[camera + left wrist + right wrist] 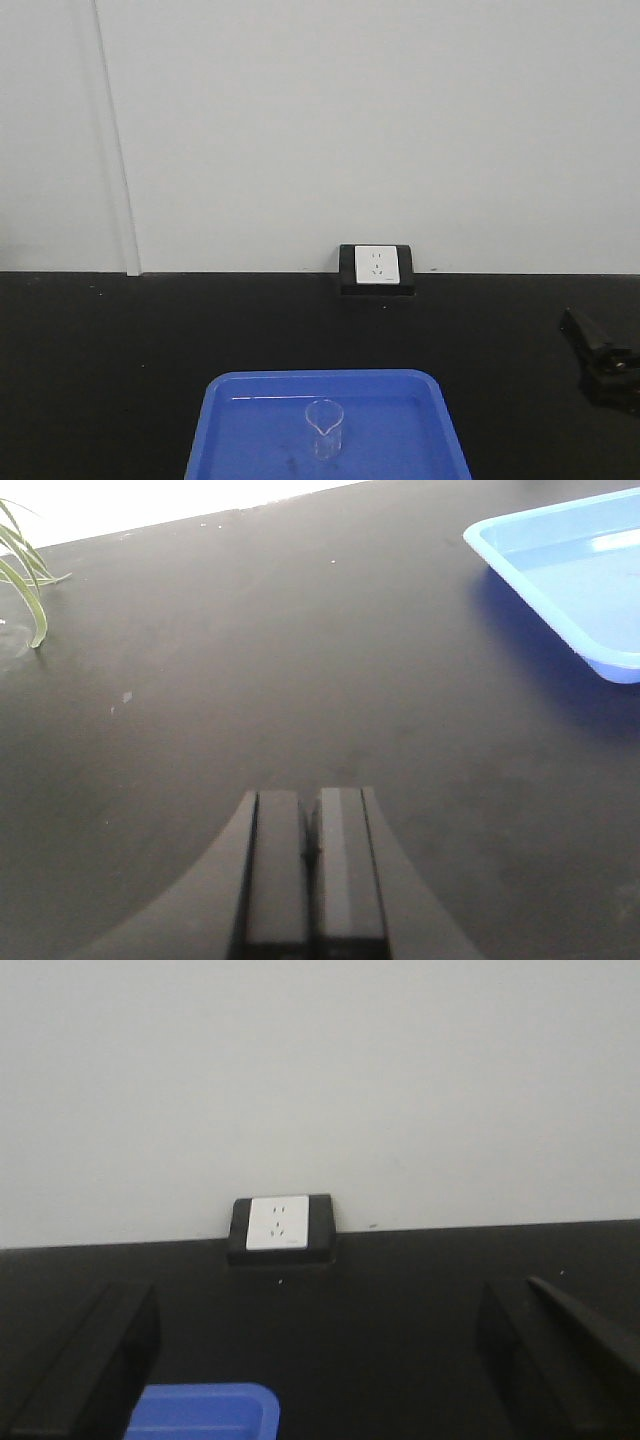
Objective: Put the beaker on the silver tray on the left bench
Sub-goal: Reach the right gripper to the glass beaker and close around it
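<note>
A pale wall [350, 120] backs a wide black tabletop [150, 350]. At the near edge of the tabletop lies a blue tray [250, 430], whose raised rim would keep anything inside it from sliding off.

The right tool [320, 1310] is level and high over the tabletop, aimed at the wall. Its jaws are spread wide, one at each edge of the wrist view, with nothing between them. That spread looks like readiness for a grasp, and the tray's far corner sits just below its line of sight.

The left tool [312, 802] hangs over bare tabletop to the tray's left, pitched slightly down. Its jaws are pressed together and grip nothing, so this arm seems parked out of the way.

A white socket [376, 268] in a black surround sits where the wall meets the tabletop.

The beaker [324, 428] stands upright in the middle of the blue tray, lip toward the front camera, untouched. The silver tray shows in no view.
</note>
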Controlling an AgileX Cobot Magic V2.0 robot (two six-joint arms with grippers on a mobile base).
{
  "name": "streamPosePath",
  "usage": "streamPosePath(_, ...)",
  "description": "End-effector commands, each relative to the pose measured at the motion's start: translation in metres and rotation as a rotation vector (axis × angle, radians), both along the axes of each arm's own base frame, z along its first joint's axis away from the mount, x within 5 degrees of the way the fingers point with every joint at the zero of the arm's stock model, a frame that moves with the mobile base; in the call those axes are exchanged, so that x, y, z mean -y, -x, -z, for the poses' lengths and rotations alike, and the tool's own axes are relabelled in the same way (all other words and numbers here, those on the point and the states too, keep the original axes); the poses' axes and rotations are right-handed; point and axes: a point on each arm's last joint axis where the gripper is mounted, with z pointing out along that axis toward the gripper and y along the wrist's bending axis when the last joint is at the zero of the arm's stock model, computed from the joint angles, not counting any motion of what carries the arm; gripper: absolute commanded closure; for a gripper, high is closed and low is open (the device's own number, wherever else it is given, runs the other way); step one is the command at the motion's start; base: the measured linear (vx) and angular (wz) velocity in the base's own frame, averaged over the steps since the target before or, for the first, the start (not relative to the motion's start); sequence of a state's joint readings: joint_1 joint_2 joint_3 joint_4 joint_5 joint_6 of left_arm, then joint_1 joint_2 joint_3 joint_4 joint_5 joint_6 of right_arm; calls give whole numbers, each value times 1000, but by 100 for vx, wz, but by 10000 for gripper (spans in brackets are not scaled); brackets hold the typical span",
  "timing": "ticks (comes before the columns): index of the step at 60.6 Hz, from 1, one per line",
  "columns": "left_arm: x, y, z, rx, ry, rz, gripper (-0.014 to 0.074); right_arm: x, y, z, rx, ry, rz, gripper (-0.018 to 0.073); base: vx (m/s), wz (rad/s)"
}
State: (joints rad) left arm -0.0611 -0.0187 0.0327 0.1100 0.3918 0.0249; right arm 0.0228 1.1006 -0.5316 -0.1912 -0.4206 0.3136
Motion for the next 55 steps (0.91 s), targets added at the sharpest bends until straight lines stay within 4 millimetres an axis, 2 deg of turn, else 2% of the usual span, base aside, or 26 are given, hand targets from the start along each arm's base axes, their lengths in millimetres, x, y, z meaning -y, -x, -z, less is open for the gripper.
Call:
streamPosePath(1,1,-2,-1,69,9,12,595,-8,-16,1,39,24,-96,-139,0,0)
streamPosePath(10,1,-2,-1,69,9,12,595,-29,-38,43,-63,40,-330,-108,0,0)
streamPosePath(17,1,-2,-1,69,9,12,595,-45,-48,72,-64,-30,-524,-84,0,0)
streamPosePath(26,1,-2,-1,69,9,12,595,-54,-66,100,-31,-130,-631,-58,0,0)
streamPosePath(34,1,-2,-1,69,9,12,595,-58,-84,113,-9,-106,-690,-53,0,0)
streamPosePath(41,1,-2,-1,69,9,12,595,-65,-102,115,-29,6,-738,-46,0,0)
streamPosePath(50,1,-2,-1,69,9,12,595,-96,-122,115,-102,218,-766,-41,0,0)
streamPosePath(55,1,-2,-1,69,9,12,595,-112,-130,118,-149,275,-753,-37,0,0)
